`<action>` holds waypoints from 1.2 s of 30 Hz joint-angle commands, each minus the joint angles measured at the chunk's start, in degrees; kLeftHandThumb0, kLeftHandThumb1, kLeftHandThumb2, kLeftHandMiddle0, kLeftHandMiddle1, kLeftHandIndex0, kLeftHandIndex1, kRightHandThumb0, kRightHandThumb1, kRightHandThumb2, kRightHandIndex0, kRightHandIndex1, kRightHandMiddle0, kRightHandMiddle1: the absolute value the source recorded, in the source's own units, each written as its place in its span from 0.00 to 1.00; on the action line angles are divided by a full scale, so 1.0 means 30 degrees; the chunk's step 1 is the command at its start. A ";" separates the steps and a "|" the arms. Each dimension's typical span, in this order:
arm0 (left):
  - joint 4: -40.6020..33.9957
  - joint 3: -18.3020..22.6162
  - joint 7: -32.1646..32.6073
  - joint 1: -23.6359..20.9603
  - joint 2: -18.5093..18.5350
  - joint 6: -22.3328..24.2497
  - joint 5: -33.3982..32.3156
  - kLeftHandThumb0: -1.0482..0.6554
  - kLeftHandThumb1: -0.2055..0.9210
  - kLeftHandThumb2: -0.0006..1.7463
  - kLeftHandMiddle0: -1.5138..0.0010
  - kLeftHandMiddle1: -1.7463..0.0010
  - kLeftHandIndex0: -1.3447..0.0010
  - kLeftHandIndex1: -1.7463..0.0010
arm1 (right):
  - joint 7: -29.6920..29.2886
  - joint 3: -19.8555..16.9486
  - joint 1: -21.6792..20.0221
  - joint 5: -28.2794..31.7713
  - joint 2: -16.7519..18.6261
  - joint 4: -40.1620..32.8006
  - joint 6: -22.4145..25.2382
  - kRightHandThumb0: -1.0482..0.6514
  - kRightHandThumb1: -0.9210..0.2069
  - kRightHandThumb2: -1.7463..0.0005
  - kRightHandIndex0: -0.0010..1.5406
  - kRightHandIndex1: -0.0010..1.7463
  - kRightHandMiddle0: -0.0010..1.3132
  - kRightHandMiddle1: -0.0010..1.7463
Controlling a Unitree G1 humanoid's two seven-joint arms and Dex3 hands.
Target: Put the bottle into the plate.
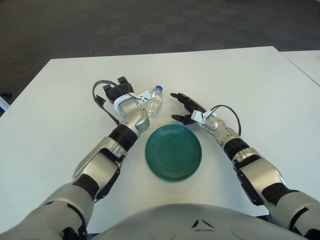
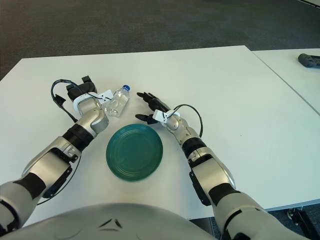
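Note:
A small clear bottle with a blue cap lies on its side on the white table, just beyond the dark green plate. My left hand is right against the bottle's left side. The white bracket on my left wrist touches the bottle, and the dark fingers stand spread behind it, not closed around it. My right hand hovers a short gap to the bottle's right, fingers spread and pointing at it, holding nothing. The plate has nothing on it.
The white table stretches wide on all sides. A second white table stands off to the right with a dark object on it. Dark carpet lies past the far edge. A black cable loops at my left wrist.

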 commanded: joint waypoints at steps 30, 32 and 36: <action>-0.5885 -0.1086 -0.3633 0.1426 0.2240 -0.1454 0.1750 0.00 1.00 0.41 0.98 0.44 1.00 0.47 | -0.0687 -0.0451 -0.0128 0.0339 0.1600 0.2325 -0.0134 0.00 0.00 0.62 0.10 0.01 0.00 0.16; -0.6635 -0.1000 -0.3363 0.1699 0.2309 -0.1688 0.1889 0.00 1.00 0.40 0.97 0.43 1.00 0.47 | -0.0762 -0.0387 -0.0290 0.0181 0.1584 0.2553 0.0263 0.00 0.00 0.61 0.10 0.01 0.00 0.16; -0.7359 -0.0831 -0.3188 0.2004 0.2371 -0.2055 0.2142 0.00 1.00 0.39 0.97 0.41 1.00 0.45 | -0.0804 -0.0299 -0.0547 0.0025 0.1653 0.2959 0.0806 0.00 0.00 0.60 0.10 0.01 0.00 0.14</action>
